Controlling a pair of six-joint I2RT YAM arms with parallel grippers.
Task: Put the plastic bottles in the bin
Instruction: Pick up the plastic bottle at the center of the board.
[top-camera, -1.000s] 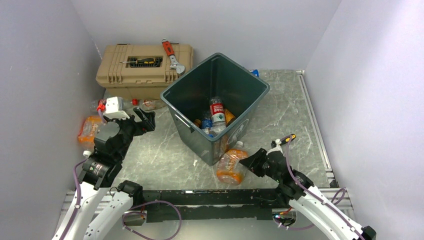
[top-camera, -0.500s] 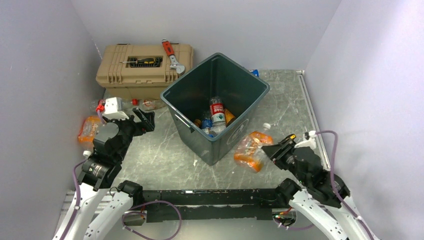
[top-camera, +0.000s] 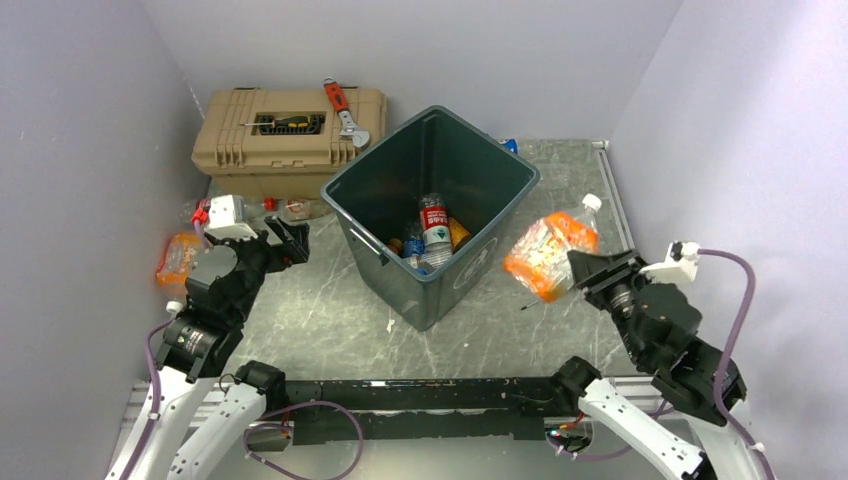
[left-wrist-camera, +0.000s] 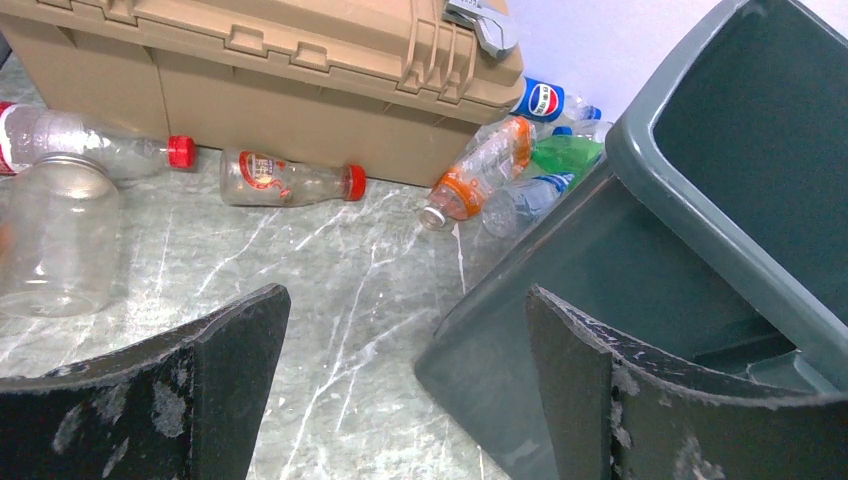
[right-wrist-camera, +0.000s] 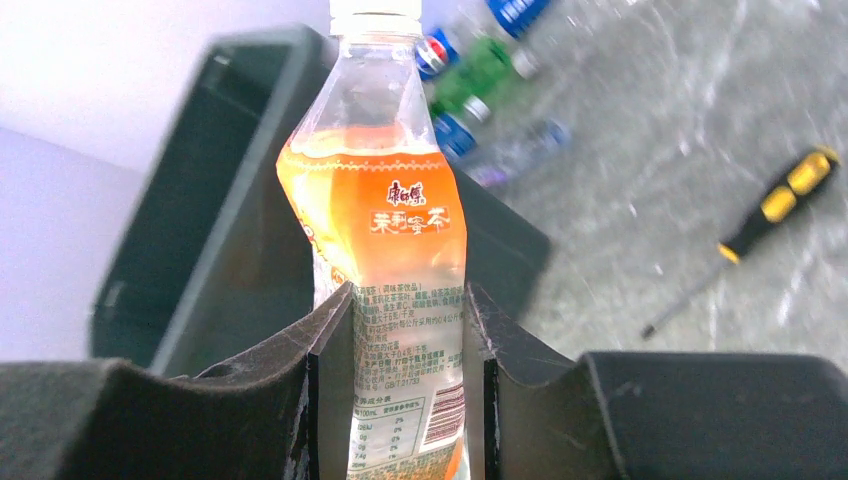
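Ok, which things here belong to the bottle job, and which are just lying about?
Job: bin; held orange-label bottle; bottles in the bin; red-capped bottles; bottles behind the bin.
Lying about: tan toolbox; red wrench; yellow-handled screwdriver; clear jar.

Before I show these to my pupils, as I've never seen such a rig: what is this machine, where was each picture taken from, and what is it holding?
These are two robot arms bolted at the near edge of a grey marbled table. The wide picture comes from a fixed camera above and behind them; the other two come from cameras on the wrists, so the dark shapes at the bottom are each arm's own fingers. The left gripper is open and empty. The right gripper is shut on a clear plastic bottle with an orange label, held up next to the large dark green-grey plastic bin, which already holds several bottles. More bottles lie by the tan plastic toolbox.
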